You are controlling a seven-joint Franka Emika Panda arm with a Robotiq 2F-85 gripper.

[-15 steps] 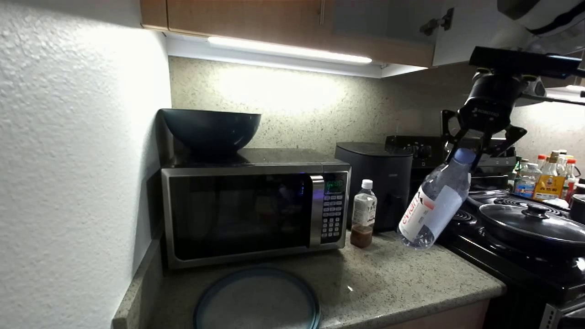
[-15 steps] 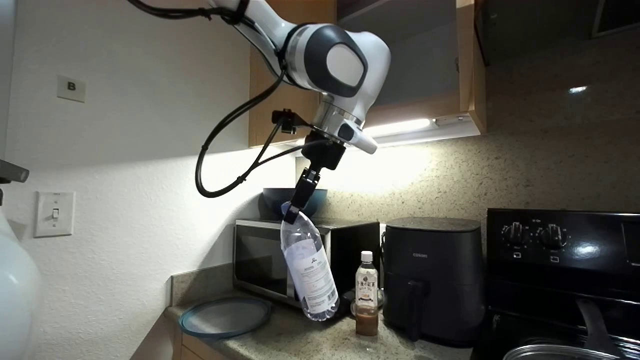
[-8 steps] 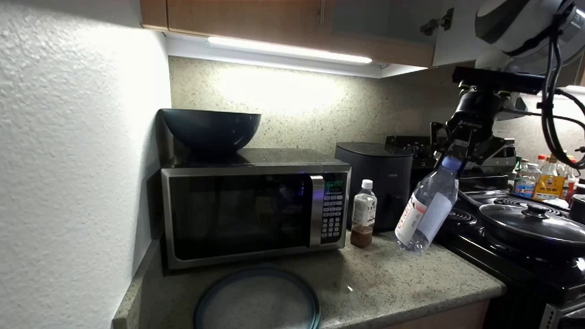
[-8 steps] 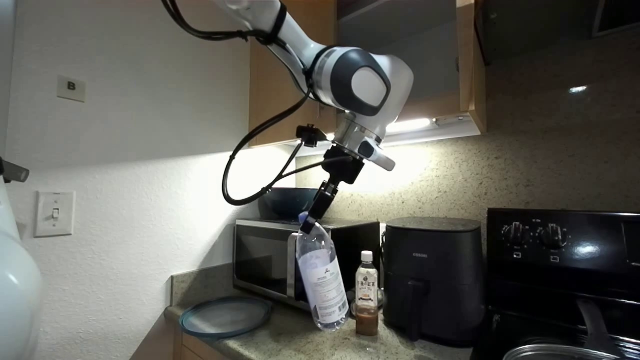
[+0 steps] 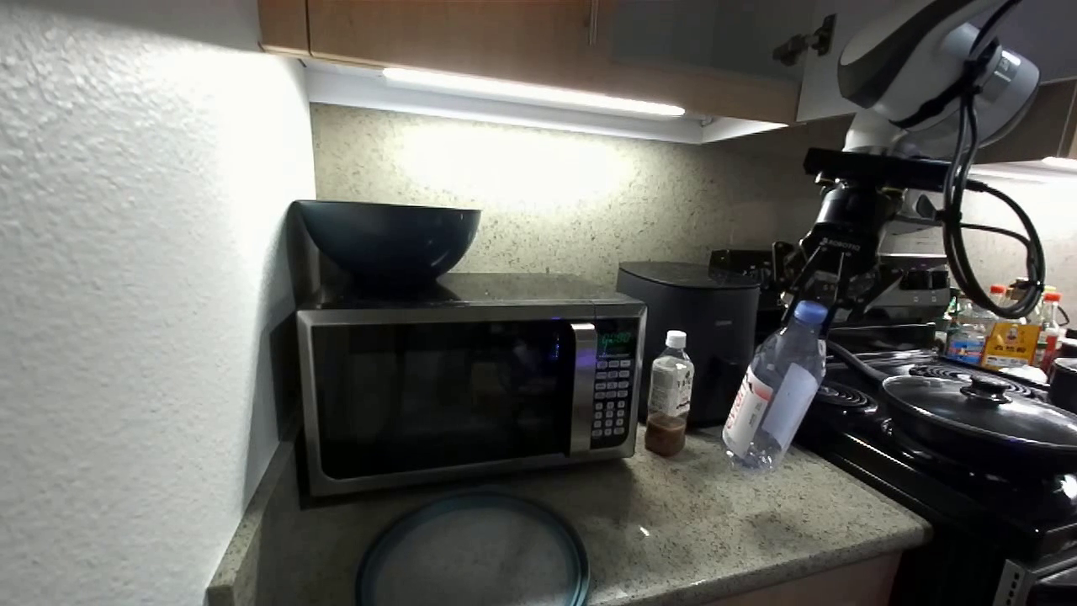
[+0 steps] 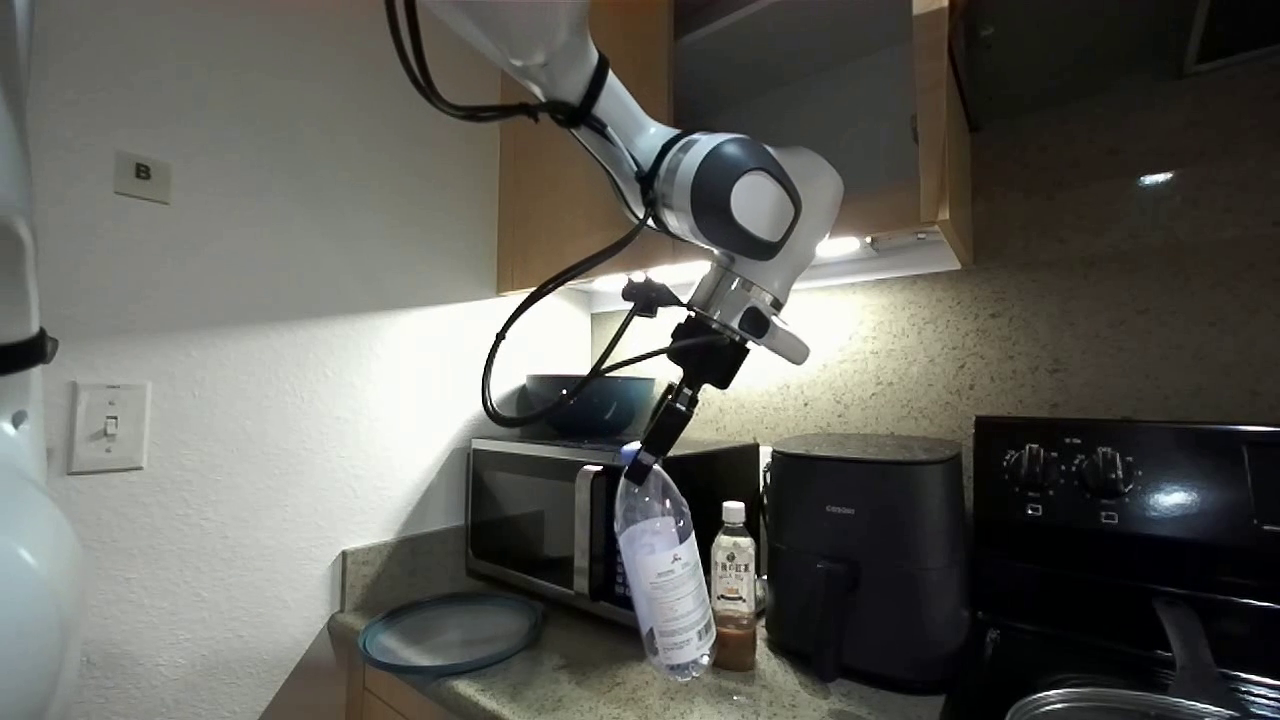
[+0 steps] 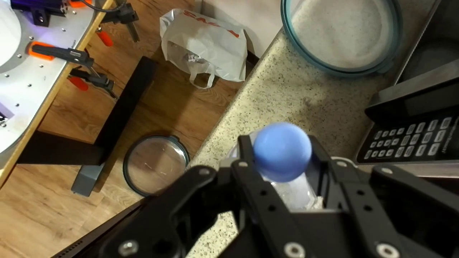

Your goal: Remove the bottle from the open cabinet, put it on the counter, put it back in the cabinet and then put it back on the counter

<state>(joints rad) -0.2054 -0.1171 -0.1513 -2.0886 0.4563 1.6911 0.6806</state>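
The gripper (image 5: 808, 316) is holding the bottle (image 5: 778, 396) by the neck, its jaws pressing from both sides (the blue cap (image 7: 282, 152) is showing between them in the wrist view). The bottle is hanging at a tilt over the counter (image 5: 808, 522), lower than the cabinet (image 5: 454, 34), while a shorter bottle (image 6: 733, 590) with brownish contents is standing upright beside the microwave (image 5: 446, 396).

The white-and-grey Franka Panda arm (image 6: 762, 205) slopes down to a bent wrist (image 6: 737, 297) above the clear plastic water bottle (image 6: 668, 580). In both exterior views the black Robotiq tool (image 6: 643, 466) slants downward to the bottle's neck, its two fingers (image 7: 246, 152) roughly parallel and clamped on opposite sides, just below the cap.
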